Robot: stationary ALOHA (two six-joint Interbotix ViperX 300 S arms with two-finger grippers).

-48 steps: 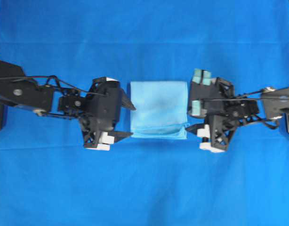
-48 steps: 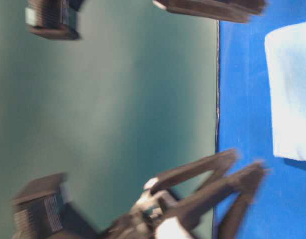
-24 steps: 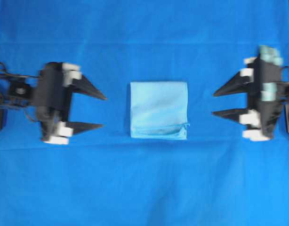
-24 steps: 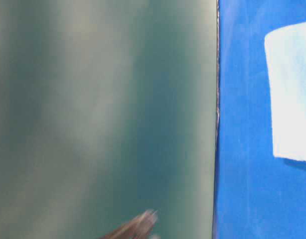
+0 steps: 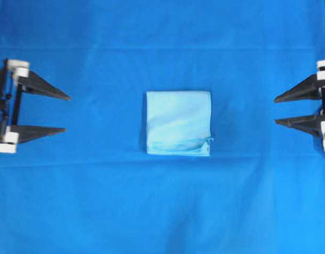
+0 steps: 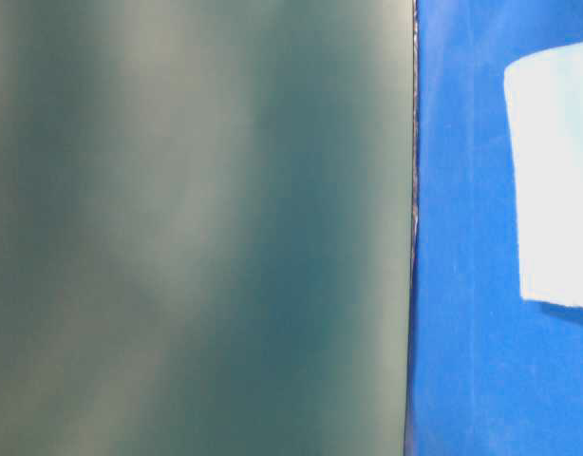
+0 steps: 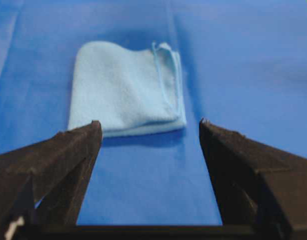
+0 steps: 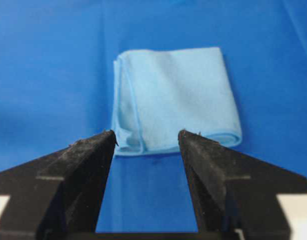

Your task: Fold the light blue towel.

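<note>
Where blue table covering [image 5: 162, 211] spreads, folded light blue towel [image 5: 178, 123] alone

Plain light blue towel [image 5: 178, 123], darker royal-blue table covering [image 5: 162, 211], black end effector fingers [image 5: 43, 90], dull green backdrop [image 6: 197, 228]

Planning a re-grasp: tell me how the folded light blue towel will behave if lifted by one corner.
The light blue towel looks thin and soft, so it would probably droop limp. Its stacked layers lie loose at the hem edge, so the fold would likely fall open. It seems light and unlikely to slip.
</note>
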